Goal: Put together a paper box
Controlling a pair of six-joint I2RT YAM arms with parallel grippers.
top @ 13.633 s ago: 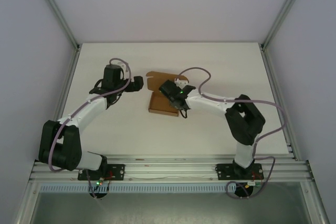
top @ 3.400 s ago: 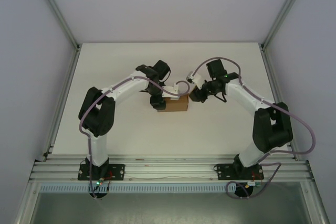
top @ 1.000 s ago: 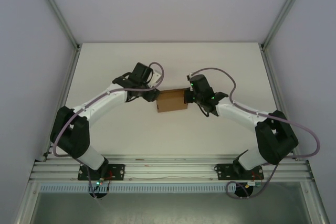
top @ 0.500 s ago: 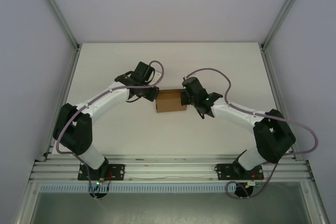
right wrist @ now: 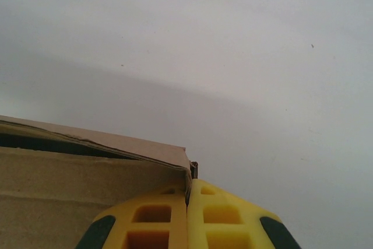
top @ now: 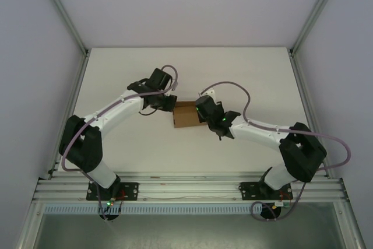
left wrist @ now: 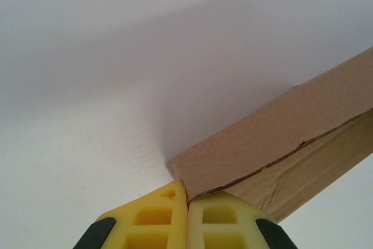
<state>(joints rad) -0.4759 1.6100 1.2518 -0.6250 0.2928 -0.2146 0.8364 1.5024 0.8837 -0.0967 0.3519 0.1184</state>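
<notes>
White table [top: 250, 74], brown paper box [top: 183, 116] resting on it near the middle

One paper box [top: 185, 116], one left hand [left wrist: 186, 200], one right hand [right wrist: 187, 194], one white table [top: 245, 74]

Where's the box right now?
In the top view the box lies mid-table, slightly toward the far side, between the two arms: the left gripper is at its left end and the right gripper at its right end.
</notes>
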